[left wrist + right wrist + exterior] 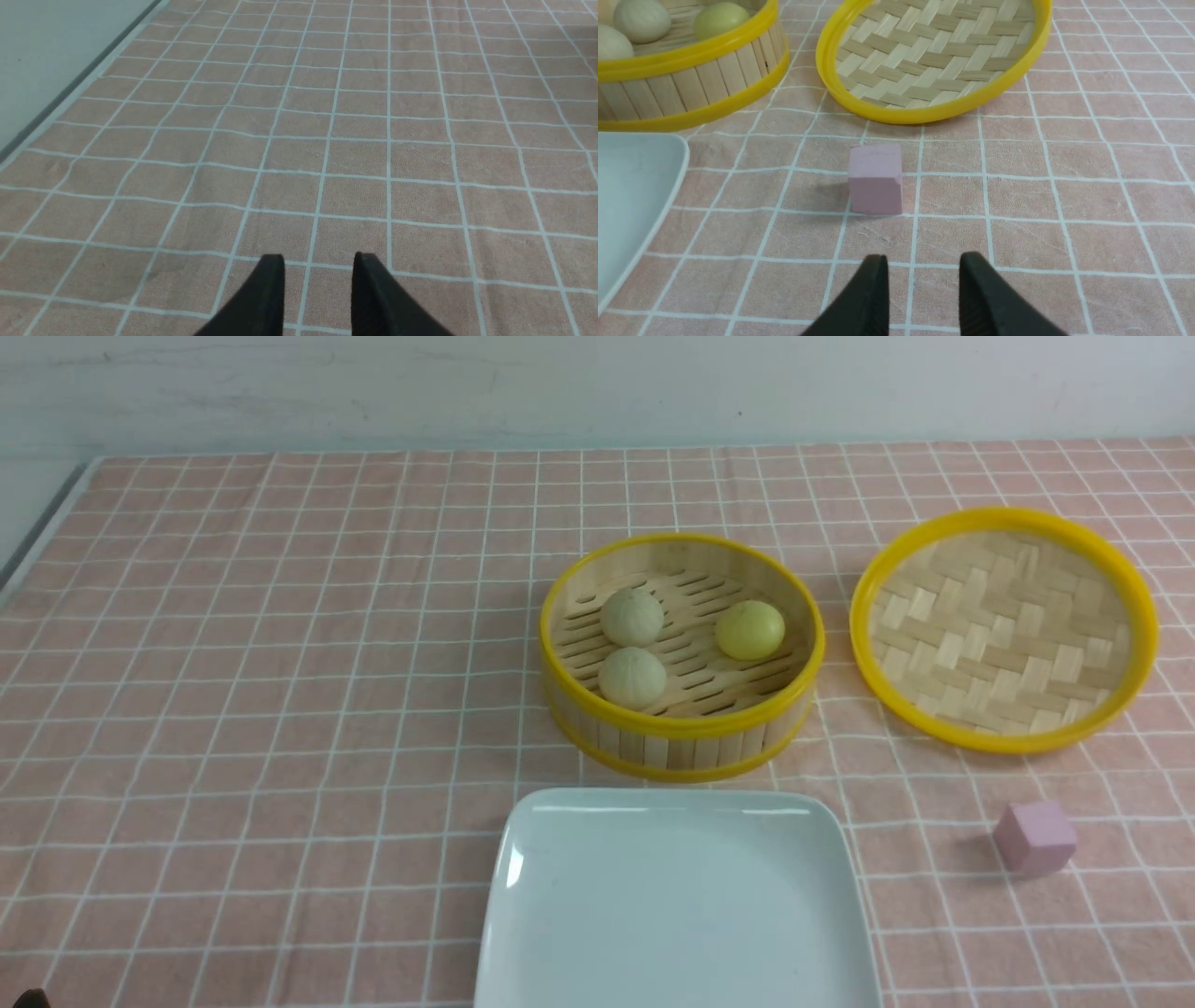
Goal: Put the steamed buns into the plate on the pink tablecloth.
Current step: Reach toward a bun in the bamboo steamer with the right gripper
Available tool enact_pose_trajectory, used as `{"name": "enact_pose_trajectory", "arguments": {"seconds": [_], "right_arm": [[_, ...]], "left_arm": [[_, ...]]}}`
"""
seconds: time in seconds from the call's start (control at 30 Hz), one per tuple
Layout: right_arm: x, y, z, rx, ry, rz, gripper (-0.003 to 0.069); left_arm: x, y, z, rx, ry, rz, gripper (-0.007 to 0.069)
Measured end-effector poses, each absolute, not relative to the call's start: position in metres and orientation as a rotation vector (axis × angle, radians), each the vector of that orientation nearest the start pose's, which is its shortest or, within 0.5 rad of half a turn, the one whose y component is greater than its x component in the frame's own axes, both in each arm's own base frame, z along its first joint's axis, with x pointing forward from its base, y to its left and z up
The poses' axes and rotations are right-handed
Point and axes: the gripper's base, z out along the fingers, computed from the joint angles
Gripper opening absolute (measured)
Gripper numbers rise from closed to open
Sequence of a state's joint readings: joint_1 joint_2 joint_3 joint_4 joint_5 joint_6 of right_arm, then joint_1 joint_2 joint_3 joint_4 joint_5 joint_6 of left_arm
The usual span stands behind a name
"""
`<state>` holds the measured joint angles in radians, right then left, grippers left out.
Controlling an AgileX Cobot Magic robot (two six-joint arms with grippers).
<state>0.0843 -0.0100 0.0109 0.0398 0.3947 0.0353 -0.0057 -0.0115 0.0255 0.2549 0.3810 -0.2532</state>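
3 steamed buns (632,617) sit in steamer (686,747) (lid (1004,627) beside).

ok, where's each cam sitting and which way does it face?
Front: between the arms, facing forward over the salmon-pink gridded tablecloth, round yellow-rimmed bamboo steamer basket with three round steamed buns, and glossy white square plate; no gripper shows.
Left wrist: on the left arm, looking past the open left gripper at bare cloth.
Right wrist: on the right arm, past the open right gripper toward the small pink cube and yellow-rimmed woven lid.
Shared: front and right wrist both show cube, lid, basket, plate.
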Motion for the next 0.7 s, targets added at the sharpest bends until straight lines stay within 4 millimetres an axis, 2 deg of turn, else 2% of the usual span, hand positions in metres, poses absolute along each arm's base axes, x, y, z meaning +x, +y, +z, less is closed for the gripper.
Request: {"name": "enact_pose_trajectory", "arguments": {"seconds": [0.07,0.13,0.27,0.37,0.57,0.7], "right_arm": [[0.052,0.006,0.175,-0.022,1.879,0.122,0.0239],[0.052,0.007,0.176,0.041,1.869,0.194,0.0239],[0.052,0.017,0.178,0.423,1.808,0.643,0.0239],[0.052,0.021,0.182,0.616,1.743,0.879,0.0239],[0.053,0.022,0.189,0.751,1.636,1.042,0.0237],[0.053,0.021,0.195,0.691,1.612,0.999,0.0171]], "left_arm": [[0.052,0.008,0.172,-0.074,1.865,0.073,0.0240],[0.052,0.008,0.172,-0.074,1.865,0.073,0.0240],[0.052,0.008,0.172,-0.074,1.865,0.073,0.0240],[0.052,0.008,0.172,-0.074,1.865,0.073,0.0240],[0.052,0.008,0.172,-0.074,1.864,0.073,0.0240],[0.052,0.008,0.172,-0.074,1.865,0.074,0.0240]]}}
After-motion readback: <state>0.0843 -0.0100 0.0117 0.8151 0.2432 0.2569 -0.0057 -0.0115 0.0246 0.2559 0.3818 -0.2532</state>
